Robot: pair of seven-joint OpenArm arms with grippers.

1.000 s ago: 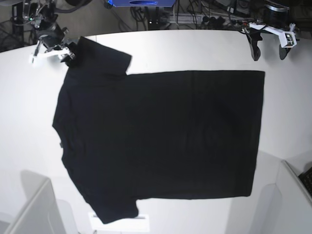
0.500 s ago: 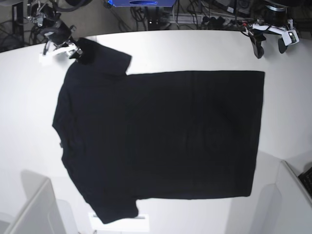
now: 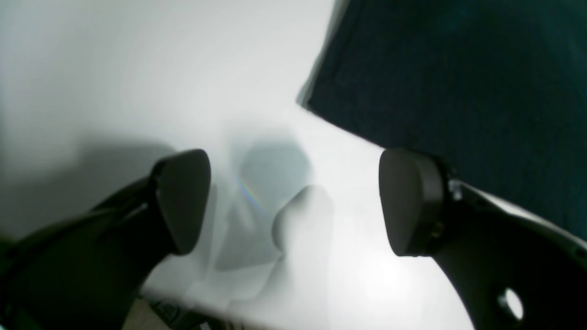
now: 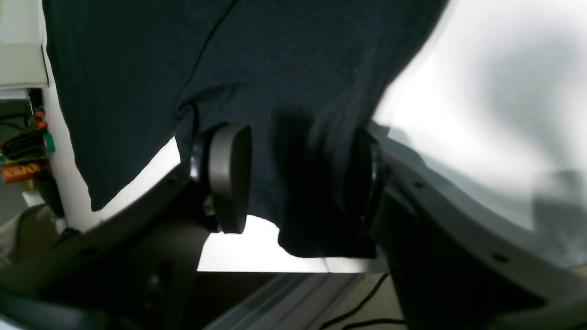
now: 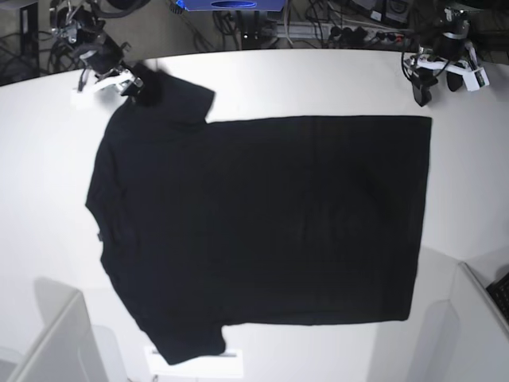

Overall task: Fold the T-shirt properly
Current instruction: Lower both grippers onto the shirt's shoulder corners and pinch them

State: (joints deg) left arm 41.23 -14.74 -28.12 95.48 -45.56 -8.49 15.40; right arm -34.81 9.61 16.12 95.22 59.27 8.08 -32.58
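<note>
Large black short-sleeved cloth T-shirt [image 5: 262, 223] flat on white desk [image 5: 318, 79]. My right gripper [image 4: 298, 183] closing on sleeve edge; left gripper [image 3: 293, 201] spread beside hem corner. Cloth limp, light; I'd grab corners.

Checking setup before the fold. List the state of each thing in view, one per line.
T-shirt: spread flat, plain black side up.
Right gripper: jaws around one sleeve tip, closing.
Left gripper: open, empty, over bare table beside the shirt's hem corner.
</note>
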